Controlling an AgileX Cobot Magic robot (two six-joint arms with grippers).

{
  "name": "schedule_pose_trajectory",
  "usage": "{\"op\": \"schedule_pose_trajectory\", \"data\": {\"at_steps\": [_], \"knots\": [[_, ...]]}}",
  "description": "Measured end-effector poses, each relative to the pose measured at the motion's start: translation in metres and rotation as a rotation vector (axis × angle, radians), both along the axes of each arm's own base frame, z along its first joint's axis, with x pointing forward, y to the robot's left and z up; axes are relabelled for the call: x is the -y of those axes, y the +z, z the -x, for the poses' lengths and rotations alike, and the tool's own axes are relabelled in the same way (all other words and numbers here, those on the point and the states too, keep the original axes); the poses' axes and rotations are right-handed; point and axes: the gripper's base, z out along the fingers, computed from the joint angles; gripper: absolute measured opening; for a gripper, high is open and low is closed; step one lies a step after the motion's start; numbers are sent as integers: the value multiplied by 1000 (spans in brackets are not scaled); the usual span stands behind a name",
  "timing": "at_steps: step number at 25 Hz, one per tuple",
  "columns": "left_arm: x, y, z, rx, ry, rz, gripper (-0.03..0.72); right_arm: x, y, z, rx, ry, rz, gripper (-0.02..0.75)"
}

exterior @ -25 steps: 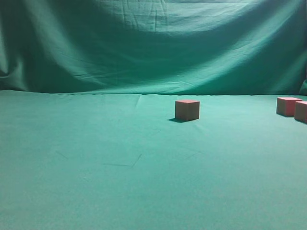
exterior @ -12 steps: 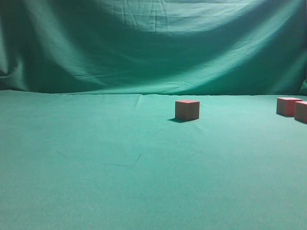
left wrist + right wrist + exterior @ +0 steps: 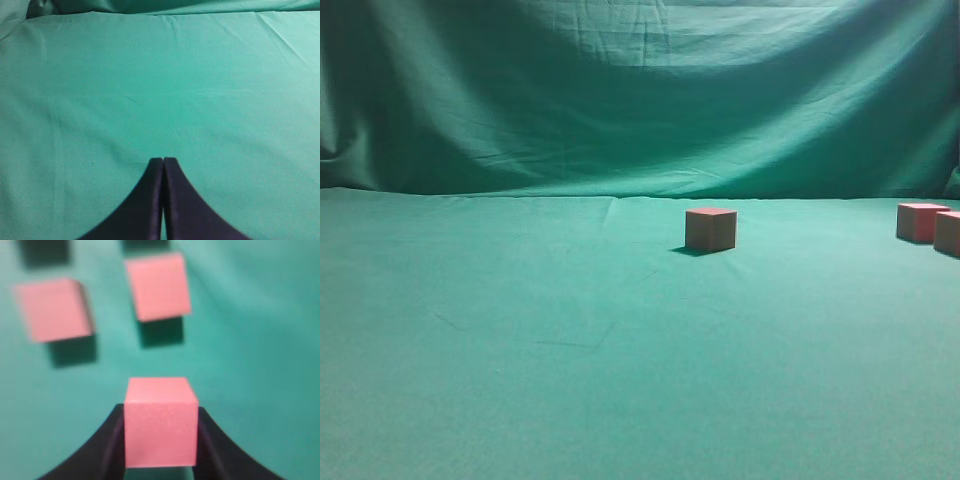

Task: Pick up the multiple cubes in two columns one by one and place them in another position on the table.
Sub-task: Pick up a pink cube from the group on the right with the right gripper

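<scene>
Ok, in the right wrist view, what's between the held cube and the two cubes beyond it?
Nothing: only bare green table separates the held cube in the right gripper from the two cubes beyond, apart from their shadows.

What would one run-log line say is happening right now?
right gripper: fingers shut on a pink cube | two more cubes ahead | left gripper: shut, empty, above the green table

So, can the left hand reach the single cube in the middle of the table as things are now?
Probably yes. The single cube stands alone on the table, with nothing near it. The left hand is shut and holds nothing, though its own view shows only bare cloth, so it would have to travel over.
</scene>
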Motion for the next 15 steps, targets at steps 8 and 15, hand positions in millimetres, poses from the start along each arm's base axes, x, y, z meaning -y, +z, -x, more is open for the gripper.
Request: {"op": "schedule_pose_trajectory", "data": {"at_steps": [8,15], "knots": [[0,0,0,0,0,0,0,-62,96,10,218,401,-26,280],[0,0,0,0,0,0,0,-142,118,-34,190,792,36,280]]}}
